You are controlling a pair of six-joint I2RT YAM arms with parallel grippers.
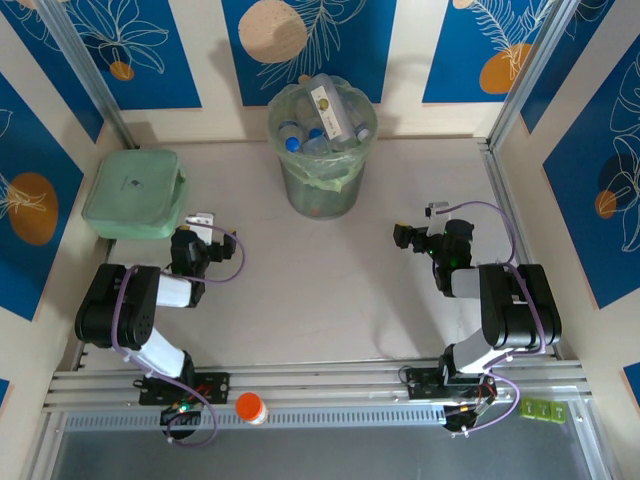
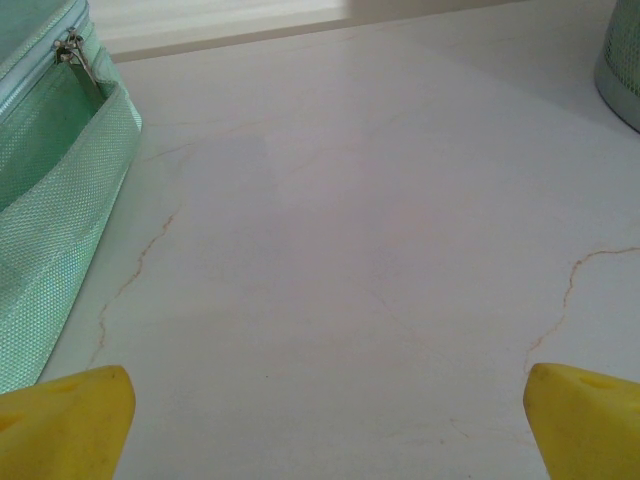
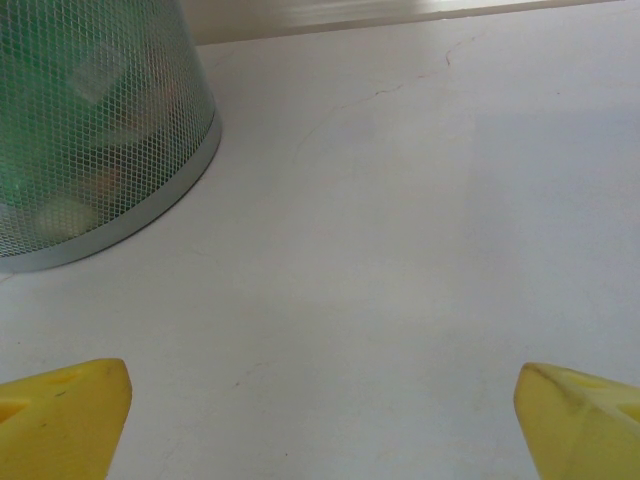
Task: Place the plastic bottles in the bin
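Hanging wide open and empty, the left gripper (image 2: 325, 415) and right gripper (image 3: 320, 410) are hovering low over the table (image 1: 320, 290), the right one near the bin (image 1: 320, 190), the left beside a mint-green box (image 1: 135, 193). The plastic bottles (image 1: 335, 115) are lying heaped in the bin, the topmost poking above its rim. Any arm nudging the bin is likely risking a spill, and the orange-capped jar (image 1: 250, 407) at the near rail is inviting a wrong pick.
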